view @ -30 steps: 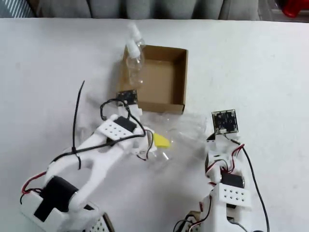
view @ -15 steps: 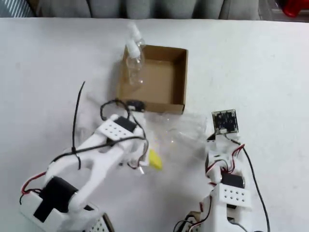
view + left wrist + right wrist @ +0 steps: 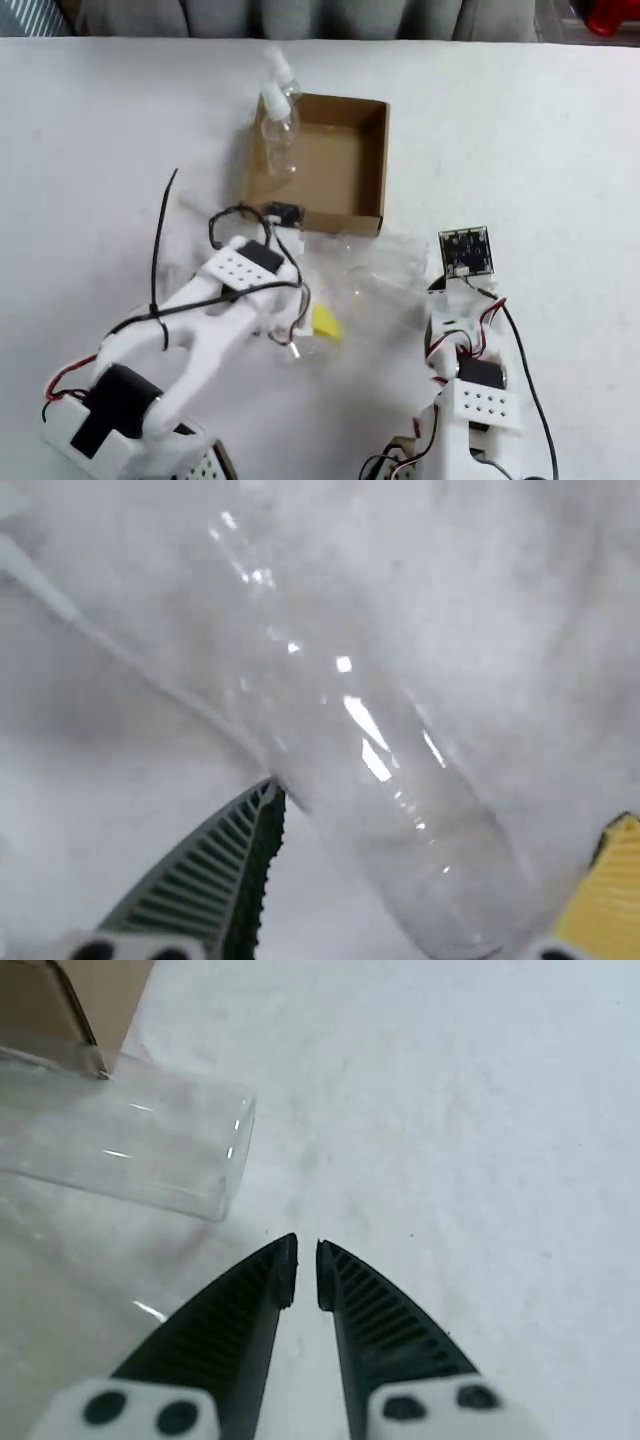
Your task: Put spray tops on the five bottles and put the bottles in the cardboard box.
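The cardboard box stands open at the table's middle. A clear bottle with a white spray top leans on the box's left wall. Several clear uncapped bottles lie on the table in front of the box. My left gripper is low over the nearest of them, its jaws open. In the left wrist view that bottle lies between the dark finger and the yellow finger, the dark tip touching its side. My right gripper is nearly shut and empty, near a lying bottle.
A thin white tube lies on the table beside the left gripper's bottle. The box's corner shows beyond the right gripper. White tabletop stretches open to the far right and far left.
My left gripper has shifted a little over the lying bottles. The right arm has kept still.
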